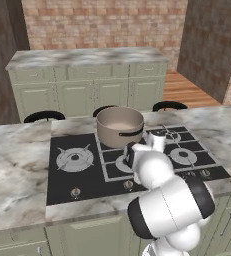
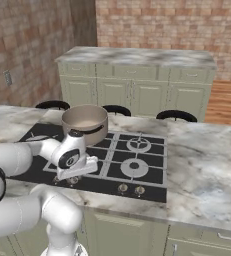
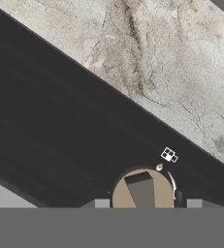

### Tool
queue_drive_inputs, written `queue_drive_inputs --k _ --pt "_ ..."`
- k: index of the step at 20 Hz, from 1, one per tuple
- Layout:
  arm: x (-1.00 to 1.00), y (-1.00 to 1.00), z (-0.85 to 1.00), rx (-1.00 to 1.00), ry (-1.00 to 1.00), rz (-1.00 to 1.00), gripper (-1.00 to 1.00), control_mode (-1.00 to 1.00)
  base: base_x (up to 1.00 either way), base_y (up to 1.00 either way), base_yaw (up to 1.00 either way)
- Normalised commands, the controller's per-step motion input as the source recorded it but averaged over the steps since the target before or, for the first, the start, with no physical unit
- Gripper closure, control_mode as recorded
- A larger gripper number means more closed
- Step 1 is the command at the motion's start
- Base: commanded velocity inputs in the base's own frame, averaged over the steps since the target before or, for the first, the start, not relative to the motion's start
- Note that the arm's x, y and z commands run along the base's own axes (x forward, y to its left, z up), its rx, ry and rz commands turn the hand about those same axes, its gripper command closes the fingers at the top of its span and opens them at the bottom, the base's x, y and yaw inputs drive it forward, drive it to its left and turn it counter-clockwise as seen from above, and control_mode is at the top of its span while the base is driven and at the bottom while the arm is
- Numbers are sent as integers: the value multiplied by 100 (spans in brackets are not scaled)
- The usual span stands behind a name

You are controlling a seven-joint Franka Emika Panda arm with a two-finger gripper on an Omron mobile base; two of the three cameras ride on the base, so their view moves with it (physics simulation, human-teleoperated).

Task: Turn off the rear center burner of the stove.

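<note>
The stove (image 1: 82,175) is a black glass cooktop set in a marble counter. A tan pot (image 1: 120,126) stands on its rear center burner and hides it. My hand hangs low over the front knob row near the middle. In the hand view a round tan knob (image 3: 142,191) sits between the two fingertips (image 3: 102,203), with a small white burner marker (image 3: 169,155) beside it. My gripper (image 2: 71,176) is open above this knob. My own arm hides the fingers in the left base view.
Other knobs line the stove's front edge (image 1: 75,191) (image 2: 123,188) (image 2: 139,190). Bare burners lie at the left (image 1: 75,159) and right (image 1: 183,156). Marble counter (image 3: 171,63) borders the stove. Dark stools (image 2: 176,116) and pale green cabinets (image 1: 87,90) stand beyond.
</note>
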Motion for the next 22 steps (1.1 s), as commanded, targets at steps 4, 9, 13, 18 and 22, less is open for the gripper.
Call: queue_drive_inputs --k 4,9,13,18,22 --pt "0 18 -9 -12 11 -90 100 -100 0 0 0" --pt "0 29 -17 -7 16 -89 100 -100 0 0 0" --pt "0 26 -22 -6 20 -90 100 -100 0 0 0" --pt "0 22 -17 -10 20 -90 100 -100 0 0 0" --pt "0 13 -19 -17 20 -90 100 -100 0 0 0"
